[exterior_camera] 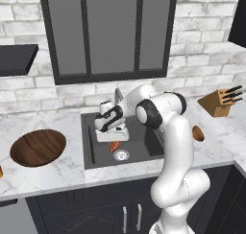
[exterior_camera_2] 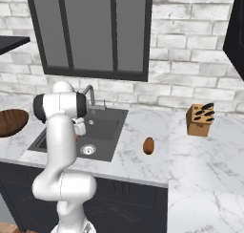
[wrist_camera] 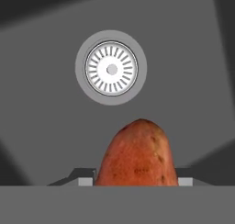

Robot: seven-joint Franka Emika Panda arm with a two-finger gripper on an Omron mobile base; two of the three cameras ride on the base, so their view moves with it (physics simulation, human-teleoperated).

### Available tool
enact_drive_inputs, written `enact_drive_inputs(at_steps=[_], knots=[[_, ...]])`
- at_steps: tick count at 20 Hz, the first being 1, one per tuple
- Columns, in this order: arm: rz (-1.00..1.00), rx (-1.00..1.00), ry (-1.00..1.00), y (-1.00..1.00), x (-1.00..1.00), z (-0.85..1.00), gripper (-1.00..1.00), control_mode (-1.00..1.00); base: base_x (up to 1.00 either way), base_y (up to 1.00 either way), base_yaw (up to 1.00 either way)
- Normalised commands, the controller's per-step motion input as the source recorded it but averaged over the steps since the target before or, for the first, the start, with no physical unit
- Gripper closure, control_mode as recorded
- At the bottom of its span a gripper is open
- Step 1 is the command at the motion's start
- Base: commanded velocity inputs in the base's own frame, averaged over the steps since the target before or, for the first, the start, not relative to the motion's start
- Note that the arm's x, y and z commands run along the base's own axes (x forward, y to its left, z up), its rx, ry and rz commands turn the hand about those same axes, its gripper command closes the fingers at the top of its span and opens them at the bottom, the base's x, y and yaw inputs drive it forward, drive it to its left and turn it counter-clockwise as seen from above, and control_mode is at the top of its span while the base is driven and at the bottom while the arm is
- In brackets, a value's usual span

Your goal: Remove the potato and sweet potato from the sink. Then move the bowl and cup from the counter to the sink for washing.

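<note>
The sink (exterior_camera: 96, 154) is a dark grey box set into the white counter (exterior_camera: 57, 173). In it lies the round silver drain (exterior_camera: 121, 155), near the front wall. The sweet potato (exterior_camera: 115, 146) is in the sink too, just at 11 o'clock from the drain in the left base view. It is bright reddish-orange.

The gripper (exterior_camera: 113, 141) hangs down inside the sink, right over the sweet potato. In the hand view the sweet potato (wrist_camera: 137, 156) sits between the two fingertips (wrist_camera: 85, 178), one on each side, very close. The jaws are partly closed around it, and it looks held, but the pictures do not show clearly whether they press on it. The drain (wrist_camera: 111, 70) is at 12 o'clock from the sweet potato in that view.

The potato (exterior_camera_2: 148, 145) is out of the sink. It lies on the counter (exterior_camera_2: 133, 160), at 3 o'clock from the sink (exterior_camera_2: 107, 132) in the right base view.

The bowl (exterior_camera: 38, 147) is brown and wooden and has nothing in it. It sits on the counter at 9 o'clock from the sink.

A knife block (exterior_camera: 218, 102) stands on the counter at 2 o'clock from the sink, well apart from it.
</note>
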Motion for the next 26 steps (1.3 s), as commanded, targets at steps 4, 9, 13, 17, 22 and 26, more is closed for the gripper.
enact_drive_inputs(at_steps=[4,9,13,17,22,26], knots=[[0.0,0.0,0.0,-0.1,-0.18,0.24,1.0,-1.0,0.0,0.0,0.0],[0.0,0.0,0.0,-0.11,-0.2,0.22,1.0,-1.0,0.0,0.0,0.0],[0.0,0.0,-0.01,-0.14,-0.23,0.23,1.0,-1.0,0.0,0.0,0.0],[0.0,0.0,-0.04,-0.11,-0.2,0.27,1.0,-1.0,0.0,0.0,0.0],[0.0,0.01,-0.1,-0.15,-0.25,0.26,1.0,-1.0,0.0,0.0,0.0],[0.01,0.02,-0.11,-0.17,-0.24,0.25,1.0,-1.0,0.0,0.0,0.0]])
